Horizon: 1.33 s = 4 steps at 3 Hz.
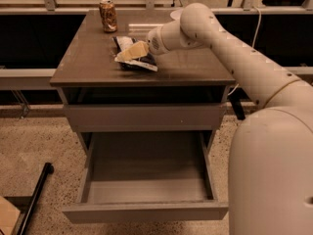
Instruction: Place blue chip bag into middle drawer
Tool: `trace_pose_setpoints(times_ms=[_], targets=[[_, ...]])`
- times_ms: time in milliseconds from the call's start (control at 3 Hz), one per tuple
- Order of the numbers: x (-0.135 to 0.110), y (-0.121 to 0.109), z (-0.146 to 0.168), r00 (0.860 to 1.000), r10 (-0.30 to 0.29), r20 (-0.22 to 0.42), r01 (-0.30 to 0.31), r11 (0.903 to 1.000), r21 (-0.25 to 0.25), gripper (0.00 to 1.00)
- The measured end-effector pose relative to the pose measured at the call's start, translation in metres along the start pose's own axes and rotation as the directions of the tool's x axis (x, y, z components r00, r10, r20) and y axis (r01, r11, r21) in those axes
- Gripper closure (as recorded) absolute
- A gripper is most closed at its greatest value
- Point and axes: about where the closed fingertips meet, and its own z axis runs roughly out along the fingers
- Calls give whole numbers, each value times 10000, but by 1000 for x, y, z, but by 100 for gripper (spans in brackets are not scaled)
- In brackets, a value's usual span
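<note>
The blue chip bag [140, 65] lies flat on the brown cabinet top [93, 58], near its middle, dark with white patches. My gripper [132, 52] reaches in from the right and sits down on the bag, covering its centre. The middle drawer [144, 211] is pulled out below, and its smooth grey floor holds nothing. The bag is still on the top, not lifted.
A brown-gold drink can [108, 15] stands at the back left of the top. A white bowl [174, 13] shows partly behind my arm. A closed grey drawer front [146, 116] sits above the open drawer. A black pole [34, 199] leans at the lower left on the speckled floor.
</note>
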Motion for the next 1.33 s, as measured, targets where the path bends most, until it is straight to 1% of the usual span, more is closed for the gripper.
trace_pose_setpoints(times_ms=[333,667,1000,1333], targets=[[-6,5,-16,9991,-343,-265,354,9984,445,0],[-5,4,-26,9985,-359,-409,389,9963,767,0],[0,1,-27,9987,-185,-476,226,9959,875,16],[7,-2,-26,9987,2,-509,45,9956,940,39]])
